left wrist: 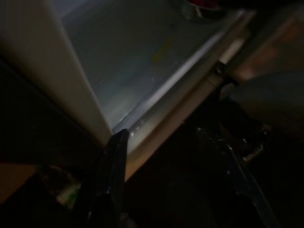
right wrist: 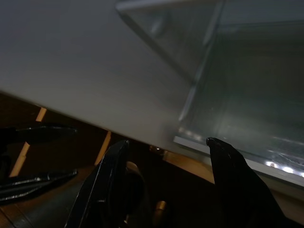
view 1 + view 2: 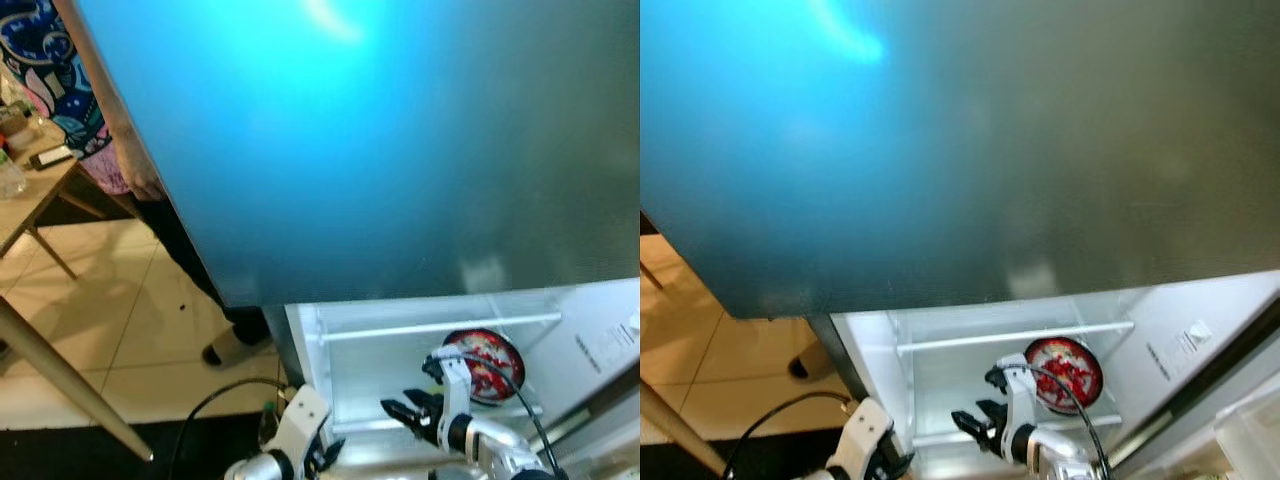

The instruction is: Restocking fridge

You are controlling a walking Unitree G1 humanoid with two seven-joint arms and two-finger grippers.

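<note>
The fridge's glossy blue-grey front (image 3: pixel 400 150) looms over me. Below it the lower compartment (image 3: pixel 400 380) stands open, white inside, with a white rail (image 3: pixel 440 327) across it. A round red-patterned container (image 3: pixel 484 365) sits on the shelf at the right. My right gripper (image 3: pixel 405 410) is open and holds nothing, low in front of the shelf and just left of the container. My left gripper (image 3: pixel 325 455) is open too, below the compartment's left wall. The left wrist view looks along the shelf's front edge (image 1: pixel 175 90); the right wrist view faces the glass shelf (image 2: pixel 247 95).
A person stands at the left beside the fridge, a hand (image 3: pixel 140 180) at its edge and a slippered foot (image 3: pixel 230 350) on the tiled floor. A wooden table (image 3: pixel 40 200) with small items stands far left. A black cable (image 3: pixel 210 400) loops from my left arm.
</note>
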